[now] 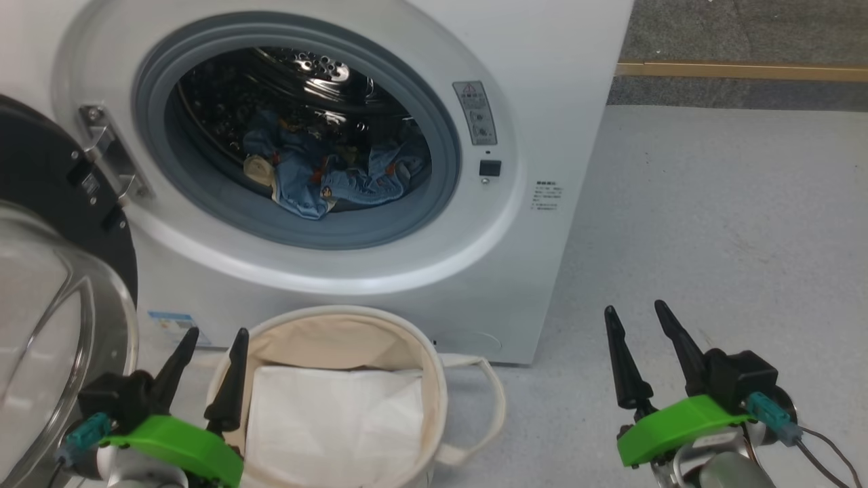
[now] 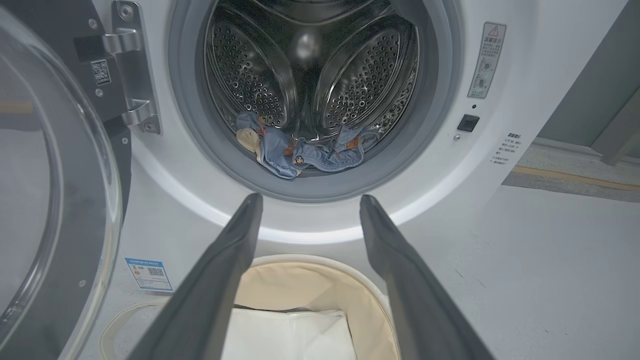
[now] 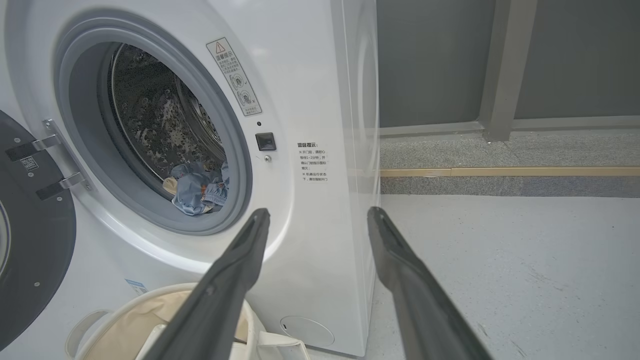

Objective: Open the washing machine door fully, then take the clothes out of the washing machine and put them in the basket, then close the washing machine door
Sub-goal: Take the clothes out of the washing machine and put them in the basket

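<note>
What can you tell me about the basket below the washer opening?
The basket is a round cream canvas tub, upright on the grey floor directly before the washing machine, under its open drum mouth. A soft loop handle hangs at its right side. Inside lies a plain white sheet; none of the clothes are in it yet.

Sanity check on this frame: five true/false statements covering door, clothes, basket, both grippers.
1. The washing machine door is swung open. True.
2. The clothes lie in the basket. False: they lie inside the washing machine.
3. The left gripper is open and empty. True.
4. The right gripper is shut on a garment. False: it is open and empty, above the floor.
5. A white sheet lies in the basket. True.
</note>
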Tool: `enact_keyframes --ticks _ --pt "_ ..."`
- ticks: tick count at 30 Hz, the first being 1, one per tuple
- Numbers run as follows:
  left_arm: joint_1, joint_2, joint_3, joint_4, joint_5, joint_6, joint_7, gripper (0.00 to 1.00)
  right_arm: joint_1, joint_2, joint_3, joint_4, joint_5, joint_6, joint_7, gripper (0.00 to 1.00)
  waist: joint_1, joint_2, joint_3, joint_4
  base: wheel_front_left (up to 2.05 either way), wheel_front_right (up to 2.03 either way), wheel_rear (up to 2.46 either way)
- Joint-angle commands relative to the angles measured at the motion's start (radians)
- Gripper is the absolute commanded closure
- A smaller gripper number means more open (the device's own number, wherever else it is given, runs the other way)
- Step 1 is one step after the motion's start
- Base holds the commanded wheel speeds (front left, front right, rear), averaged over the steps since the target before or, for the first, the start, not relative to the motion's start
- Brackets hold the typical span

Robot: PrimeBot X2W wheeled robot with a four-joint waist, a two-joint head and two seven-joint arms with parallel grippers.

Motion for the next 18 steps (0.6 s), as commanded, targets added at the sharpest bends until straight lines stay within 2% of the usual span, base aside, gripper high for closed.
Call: enact_keyframes --ticks 1,7,18 --pt "-0.054 0.023 0.031 -0.020 0.018 0.010 -0.016 0.00 -0.026 0.000 0.019 -0.035 0.005 0.007 -0.012 0.00 0.0000 0.0000 0.002 -0.001 1.03 -1.03 0.00" --pt "-0.061 0.010 0.027 -0.004 0.012 0.017 -0.026 0.00 -0.027 0.001 0.019 -0.036 0.003 0.007 -0.012 0.00 0.0000 0.0000 0.005 -0.002 0.59 -0.59 0.00" --pt "-0.089 0.005 0.008 0.023 0.026 0.032 -0.043 0.00 -0.030 0.000 0.018 -0.041 0.003 0.007 -0.012 0.00 0.0000 0.0000 0.015 -0.004 0.03 -0.03 0.00"
